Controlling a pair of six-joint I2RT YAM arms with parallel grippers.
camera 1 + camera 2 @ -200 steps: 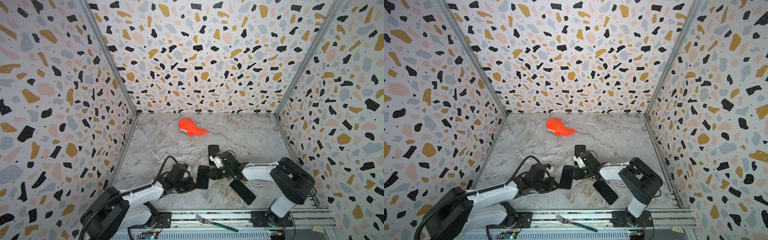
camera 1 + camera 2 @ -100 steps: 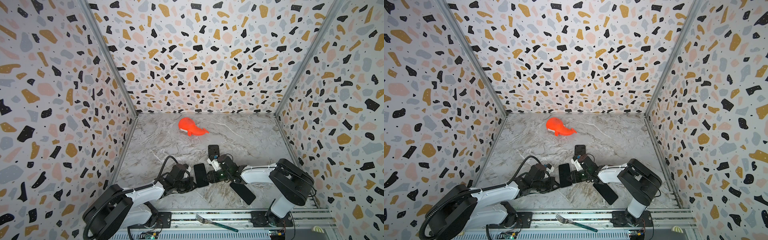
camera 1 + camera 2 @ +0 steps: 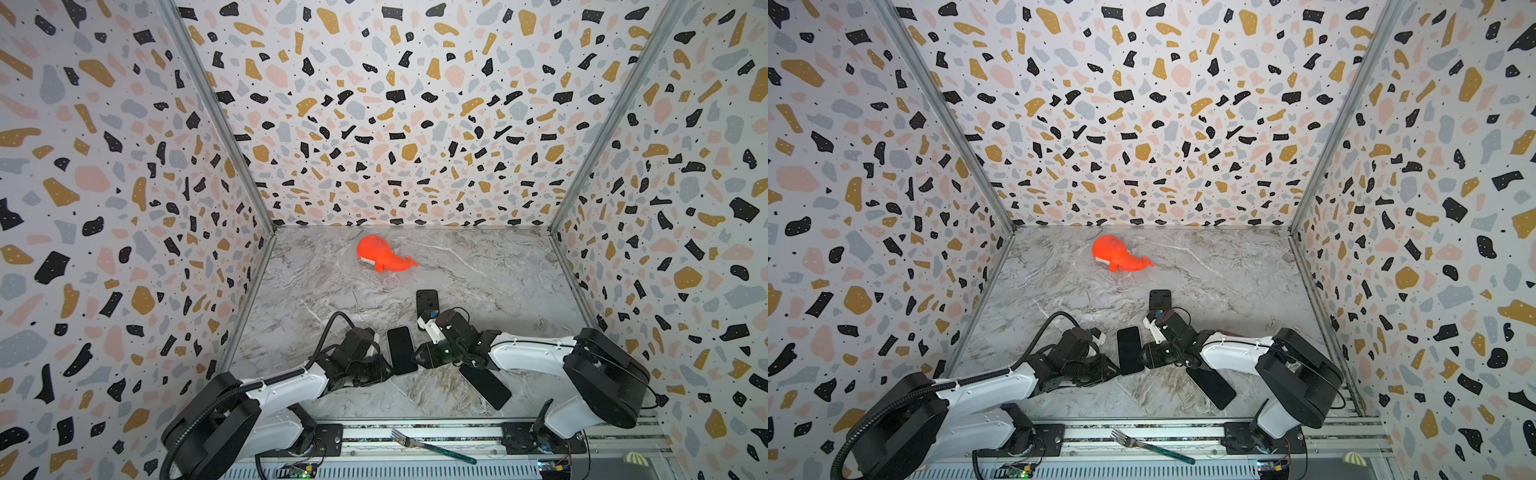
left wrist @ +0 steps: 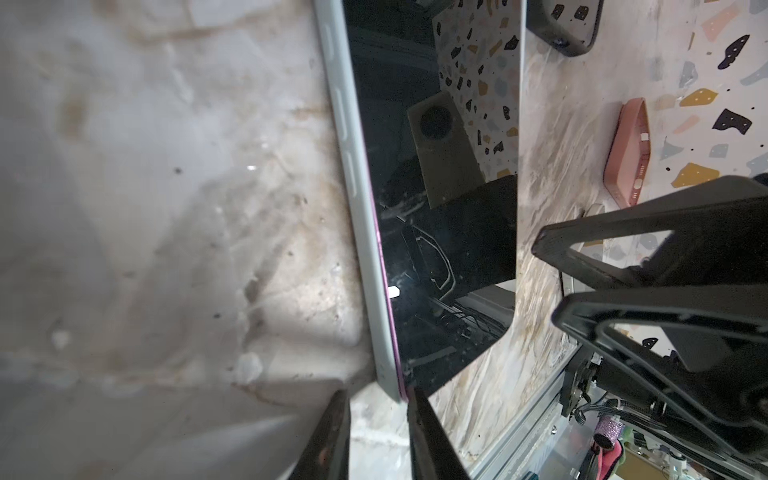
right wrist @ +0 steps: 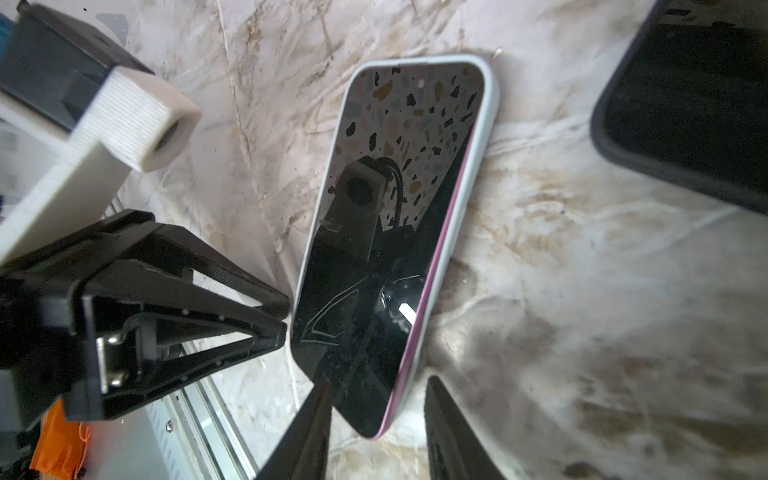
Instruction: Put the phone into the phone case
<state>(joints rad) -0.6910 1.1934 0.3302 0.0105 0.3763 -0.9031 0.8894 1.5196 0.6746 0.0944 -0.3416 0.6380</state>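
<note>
The black-screened phone lies in a pale grey phone case on the marble floor, between both arms. Its pink side shows above the case rim along one long edge. In the left wrist view my left gripper is open a little, and the case's near corner sits just past its tips, by one finger. My right gripper is open and straddles the phone's near corner. One finger lies over the screen and the other stands clear of the case's side.
A black case lies just behind the right arm and another black slab under it. A pink case lies near the right wall. An orange whale toy sits at the back. A fork rests on the front rail.
The phone in its case has turned slightly and shifted a little left. The right gripper moved left with it. The left gripper's jaws have parted from shut.
</note>
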